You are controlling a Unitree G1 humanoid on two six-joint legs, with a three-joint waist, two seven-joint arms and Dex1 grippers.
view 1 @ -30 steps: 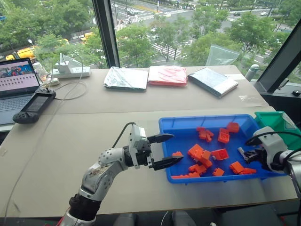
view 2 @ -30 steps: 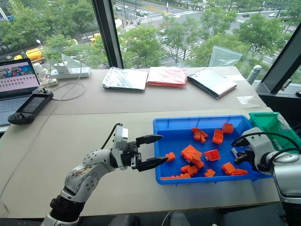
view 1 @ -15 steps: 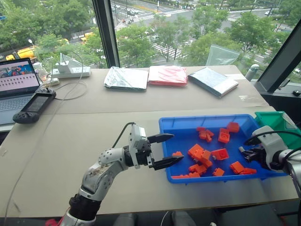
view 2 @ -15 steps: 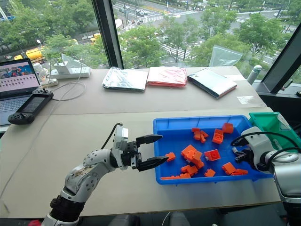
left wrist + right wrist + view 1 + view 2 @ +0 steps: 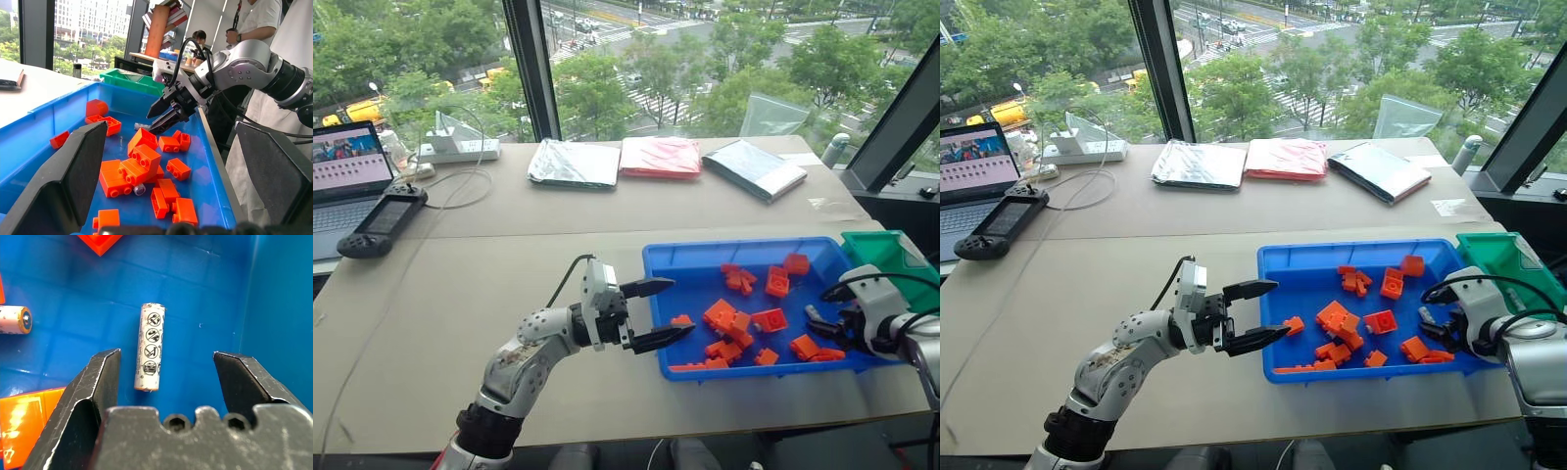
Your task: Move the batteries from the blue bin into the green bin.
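your right gripper (image 5: pixel 166 369) stands open over the floor of the blue bin (image 5: pixel 666 257), its two black fingers (image 5: pixel 100 377) spread to either side of a battery (image 5: pixel 150 346) that lies flat between them, touched by neither. your right wrist view shows what the head views cannot: that battery is a pale cylinder printed with a row of round symbols, lying close beside the bin's wall, with a second battery (image 5: pixel 14 319) off to one side, its orange-ringed end facing the camera, and an orange block (image 5: pixel 24 423) near the finger on that side. your left wrist view adds a third battery (image 5: pixel 139 189), a small silver-grey end peeking out beside the heap of orange blocks (image 5: pixel 134 166), and a grey one (image 5: pixel 142 126) lying on the floor just by the right gripper's tips.

from the head, you see the blocks scattered through the bin's left and middle, a few toward the right, and the green bin (image 5: pixel 891 253) touching the blue bin's far right corner. your right arm reaches in from the right edge, gripper angled down into the bin's right end.

your left gripper (image 5: pixel 656 313) hangs open and empty just above the bin's left wall, pointing to the right, fingers level.
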